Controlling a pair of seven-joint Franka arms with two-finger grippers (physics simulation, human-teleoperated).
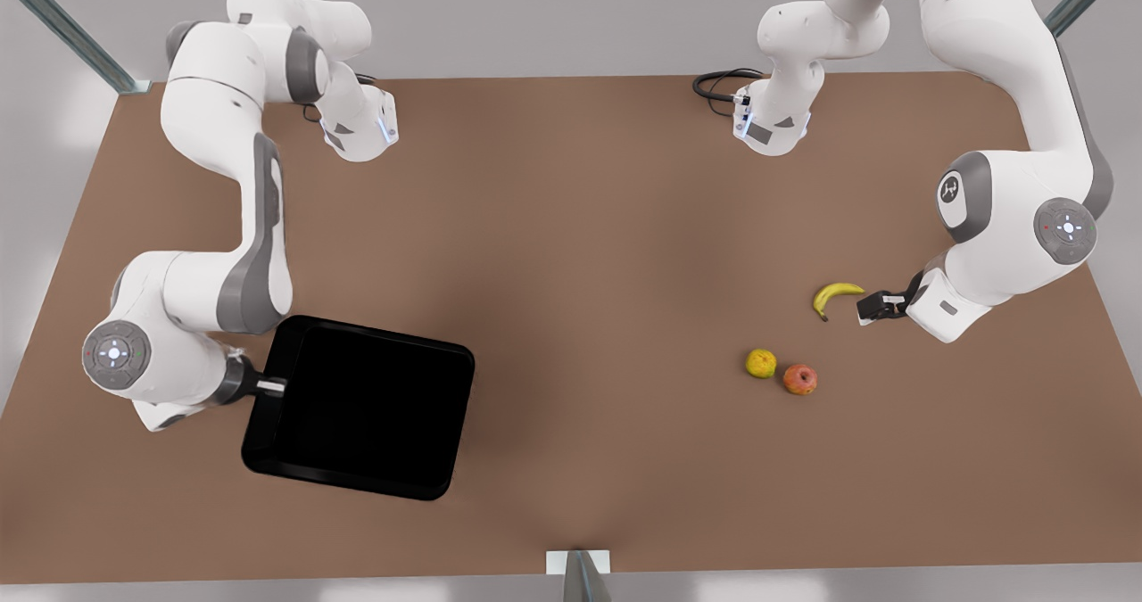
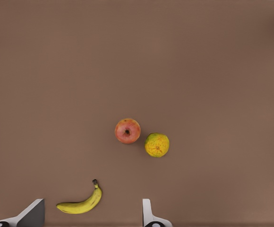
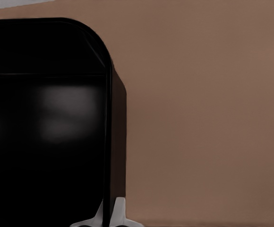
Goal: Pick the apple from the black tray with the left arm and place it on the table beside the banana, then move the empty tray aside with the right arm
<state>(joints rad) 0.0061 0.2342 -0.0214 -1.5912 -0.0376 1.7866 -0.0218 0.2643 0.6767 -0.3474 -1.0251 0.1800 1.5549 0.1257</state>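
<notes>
Black and empty, the tray (image 1: 361, 406) lies on the brown table (image 1: 571, 227) at the front view's left, tilted a little against the table edges. The right gripper (image 1: 272, 387) has its two fingers pinched tight on the tray's rim at the side nearest its arm; in the right wrist view the white fingertips (image 3: 119, 213) sit close together, one on each side of the thin wall.

On the front view's right, the apple (image 1: 800, 378) rests on the bare table, just beside a yellow-green fruit (image 1: 761, 363) and near the banana (image 1: 835, 296). The left gripper (image 1: 873, 306) hangs just beside the banana's tip, touching nothing. Its fingers (image 2: 146, 213) are spread wide and hold nothing, with the banana lying between them in the left wrist view.
</notes>
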